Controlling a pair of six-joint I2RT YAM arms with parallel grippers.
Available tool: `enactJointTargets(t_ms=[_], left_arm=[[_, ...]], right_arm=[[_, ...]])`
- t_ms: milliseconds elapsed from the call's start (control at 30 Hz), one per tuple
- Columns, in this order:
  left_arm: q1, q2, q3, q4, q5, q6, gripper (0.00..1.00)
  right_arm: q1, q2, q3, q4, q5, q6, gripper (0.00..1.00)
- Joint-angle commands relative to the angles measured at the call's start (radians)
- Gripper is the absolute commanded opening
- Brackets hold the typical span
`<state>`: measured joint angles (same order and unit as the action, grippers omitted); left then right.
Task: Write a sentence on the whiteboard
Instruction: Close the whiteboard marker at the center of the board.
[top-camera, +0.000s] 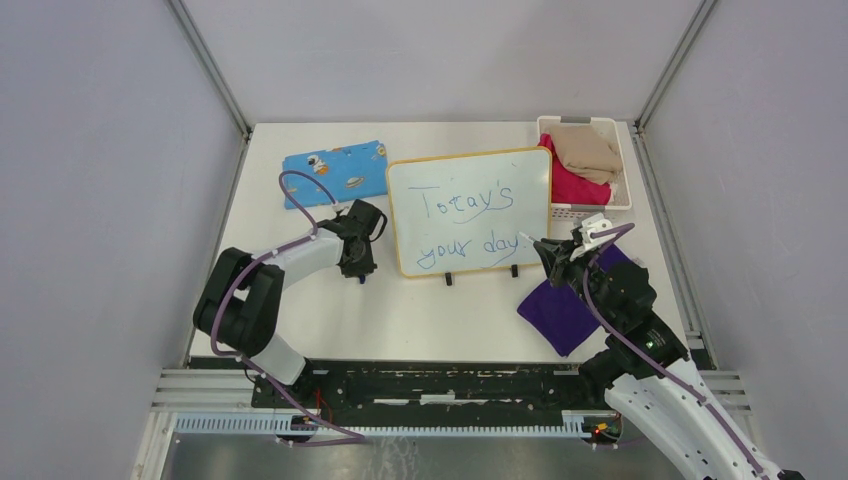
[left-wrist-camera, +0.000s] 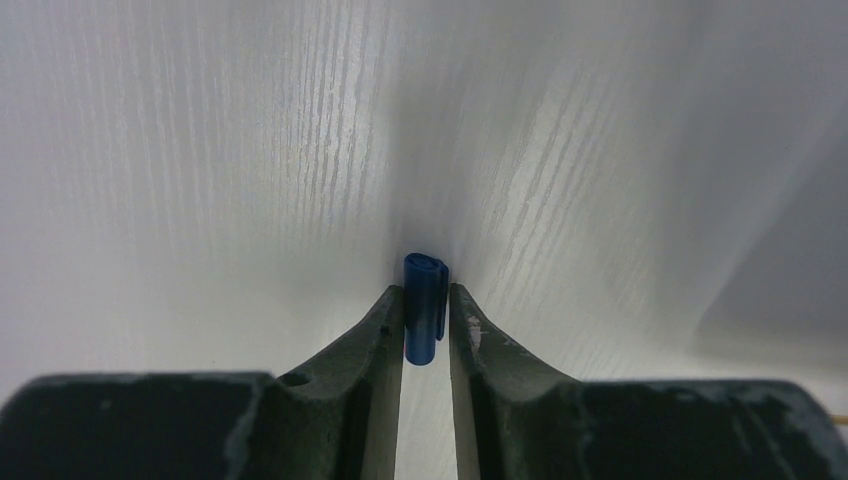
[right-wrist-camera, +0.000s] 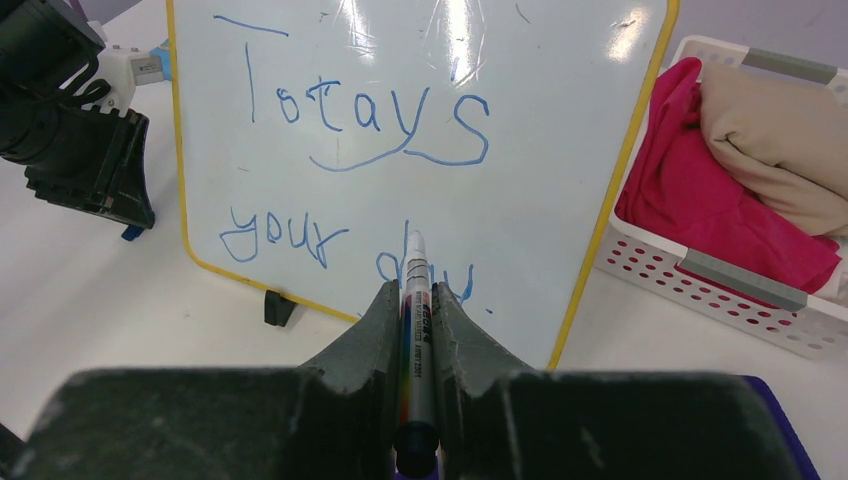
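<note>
Whiteboard (top-camera: 530, 180) at centre of top view. Sentence (right-wrist-camera: 370, 110) in blue marker, two lines: "Todays", "your day".

Right gripper (top-camera: 540, 246) at board's lower right corner, clamped on marker (right-wrist-camera: 416, 270), tip over "day".

Left gripper (top-camera: 361, 270) left of board, jaws narrow around blue cap (left-wrist-camera: 424, 295) on table (top-camera: 420, 320). Cannot tell if cap gripped.

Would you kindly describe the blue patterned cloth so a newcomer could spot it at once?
Find the whiteboard in the table's middle. Beyond its left edge, toward the far side, lies the blue patterned cloth. Unlike the plain purple cloth at near right, it is light blue with small printed figures.
</note>
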<state>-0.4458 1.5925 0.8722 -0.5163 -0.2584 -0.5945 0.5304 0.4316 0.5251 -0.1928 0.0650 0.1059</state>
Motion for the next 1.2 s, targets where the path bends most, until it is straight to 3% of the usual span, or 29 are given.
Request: enactJointTargets(t_ms=[0, 167, 333, 867, 1167], left_arm=[[0.0, 0.045, -0.036, -0.009, -0.038, -0.016, 0.28], [0.0, 0.045, -0.045, -0.003, -0.03, -0.011, 0.19], [0.001, 0.015, -0.051, -0.004, -0.04, -0.016, 0.02], [0.001, -0.453, 0.093, -0.18, -0.113, -0.029, 0.02], [0.001, -0.663, 0.146, 0.001, 0.061, -0.075, 0.02]], right_arm=[[0.006, -0.005, 0.0, 0.044, 0.016, -0.011, 0.0], [0.006, -0.004, 0.0, 0.043, 0.018, -0.012, 0.0], [0.005, -0.001, 0.007, 0.038, 0.019, -0.011, 0.0], [0.006, 0.048, 0.118, 0.086, -0.062, 0.006, 0.0], [0.017, 0.181, 0.251, 0.307, -0.207, 0.114, 0.0]])
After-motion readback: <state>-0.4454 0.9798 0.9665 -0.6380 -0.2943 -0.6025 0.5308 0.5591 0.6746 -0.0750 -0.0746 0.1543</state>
